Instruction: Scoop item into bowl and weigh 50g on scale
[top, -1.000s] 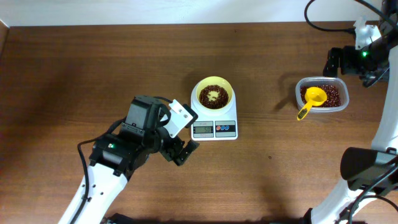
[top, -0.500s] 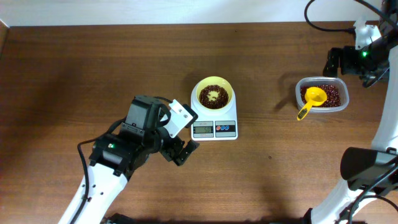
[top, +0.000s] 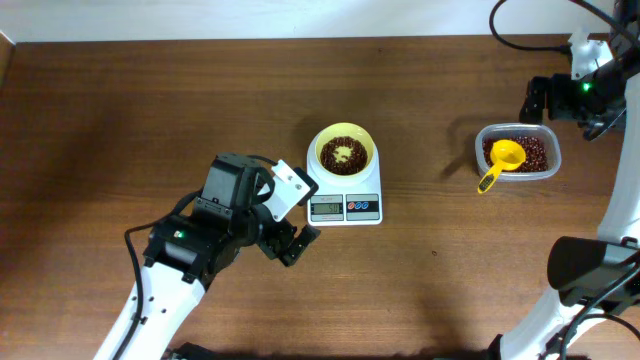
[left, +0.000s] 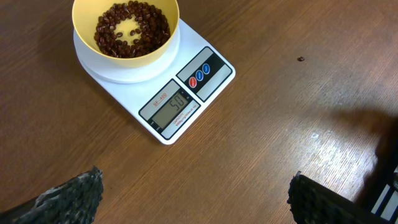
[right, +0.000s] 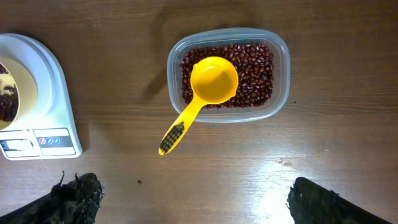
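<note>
Pale-yellow bowl upright on white scale, reddish-brown beans ringing its floor, display reading 50

From overhead we see soft, even light on the table, a little dimmer toward its left end, with a faint shadow left of the container. In the right wrist view a bright glare patch sits on the wood below the container. In the left wrist view the scale is sharp and its display is readable. The fingertips at the bottom corners are blurred, and a dark shadow falls at the right edge.
</note>
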